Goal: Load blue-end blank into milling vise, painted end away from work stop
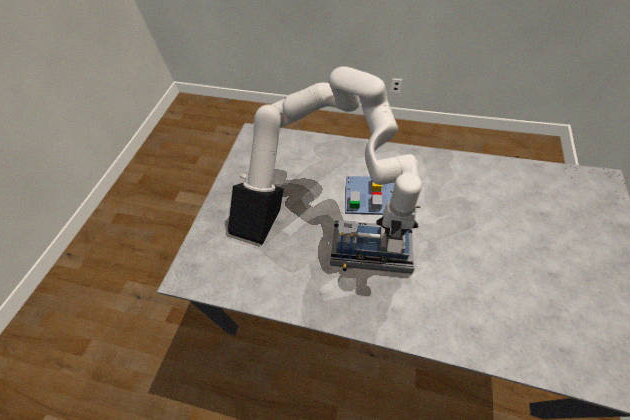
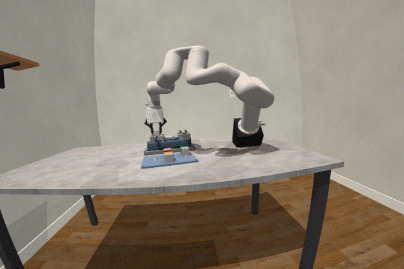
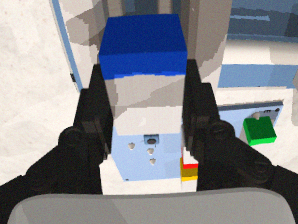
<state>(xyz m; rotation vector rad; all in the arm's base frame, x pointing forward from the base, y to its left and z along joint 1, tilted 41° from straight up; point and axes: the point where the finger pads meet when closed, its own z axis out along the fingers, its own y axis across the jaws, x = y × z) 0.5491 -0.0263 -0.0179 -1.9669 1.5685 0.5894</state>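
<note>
My gripper [image 3: 145, 80] is shut on the blank with the blue end [image 3: 143, 70]. It holds the grey blank by its long sides, blue end pointing away from the infeed plate. In the top and exterior views the gripper [image 1: 395, 235] [image 2: 156, 132] stands low over the right end of the blue milling vise [image 1: 371, 245] [image 2: 169, 143], with the blank down among the jaw blocks. Whether the blank touches the low bars or a jaw I cannot tell. The jaw with hoses [image 1: 348, 240] is at the vise's left in the top view.
The light blue infeed plate [image 1: 369, 195] [image 2: 169, 159] lies behind the vise. On it are a green-ended blank [image 1: 354, 200] [image 3: 260, 129], a red-ended blank [image 1: 376, 198] and a yellow-ended one [image 1: 376, 186]. The arm's black base [image 1: 255, 212] stands at the left.
</note>
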